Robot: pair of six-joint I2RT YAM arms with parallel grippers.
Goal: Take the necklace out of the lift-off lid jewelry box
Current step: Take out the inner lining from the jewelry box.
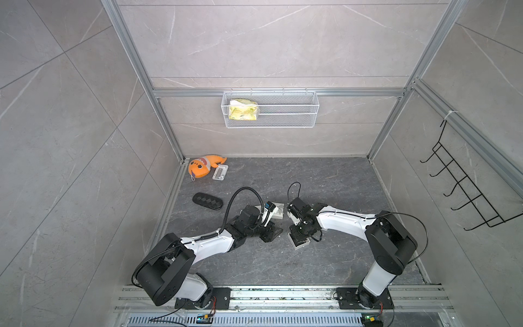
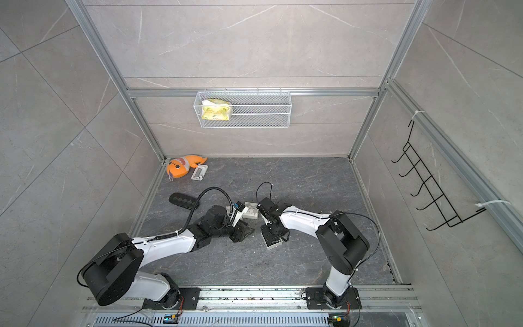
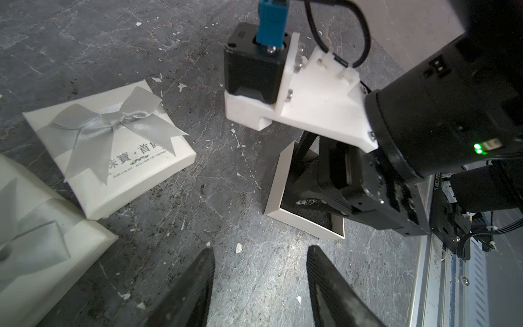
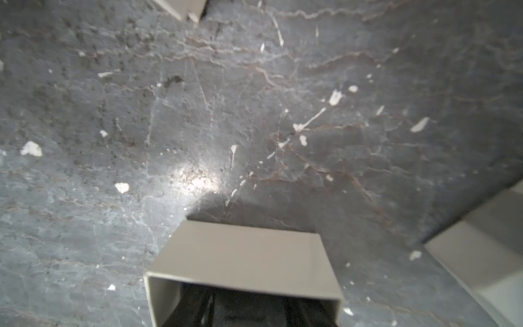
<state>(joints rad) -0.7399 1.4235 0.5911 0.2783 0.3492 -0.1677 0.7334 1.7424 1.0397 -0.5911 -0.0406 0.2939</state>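
Reaching right gripper [image 3: 314, 201] into foam-lined white card box base [image 3: 280, 184], grip unreadable; left gripper [image 3: 259, 250] splayed, empty; satin-bowed lid [image 3: 141, 170] at 11 o'clock of it.

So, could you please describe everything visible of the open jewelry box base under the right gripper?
The box base is a shallow square tray, apparently of white card, with thin upright walls and a black foam-like lining. It stands uncovered and sits flat on the dark marbled table. The right gripper reaches down into it. Whether the gripper touches the lining cannot be told, and it hides most of the inside.
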